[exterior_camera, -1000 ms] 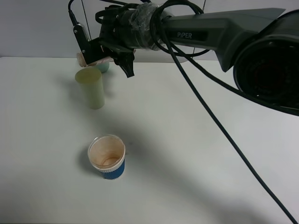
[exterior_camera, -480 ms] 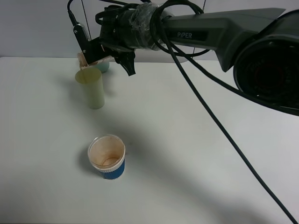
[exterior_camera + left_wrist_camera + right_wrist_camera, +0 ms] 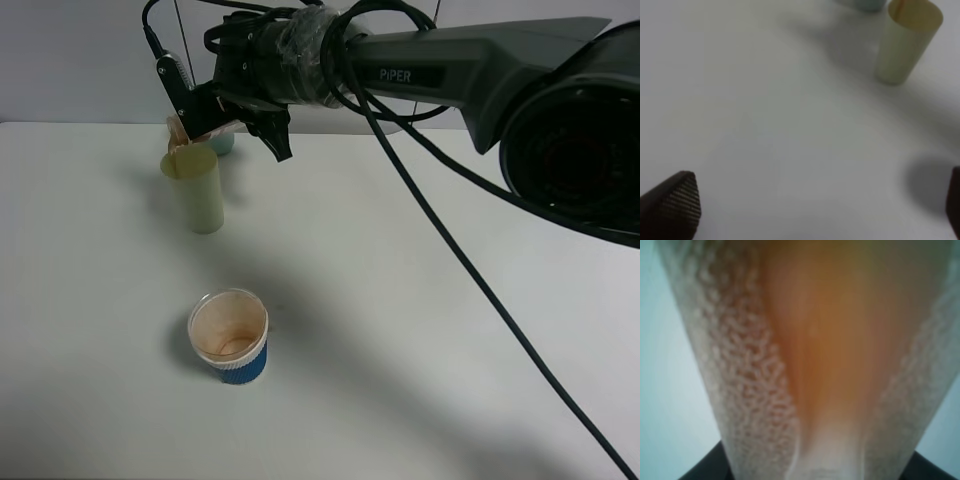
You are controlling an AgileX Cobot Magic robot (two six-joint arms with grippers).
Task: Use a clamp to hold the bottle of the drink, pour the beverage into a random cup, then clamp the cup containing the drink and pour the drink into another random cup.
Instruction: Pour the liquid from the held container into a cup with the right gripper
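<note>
Looks like a robotics lab: plain white table (image 3: 400, 390), blank grey wall (image 3: 80, 60) (a black arm (image 3: 450, 60) marked PIPER overhead)

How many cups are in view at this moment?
3. The tall pale yellow-green plastic tumbler stands far left; the teal plastic tumbler just behind it, mostly hidden by the black arm; the short stained cup with blue ribbed sleeve nearest the camera. The arm may hide more.

A white table (image 3: 90, 400) stands against a plain pale grey wall (image 3: 70, 60).
</note>
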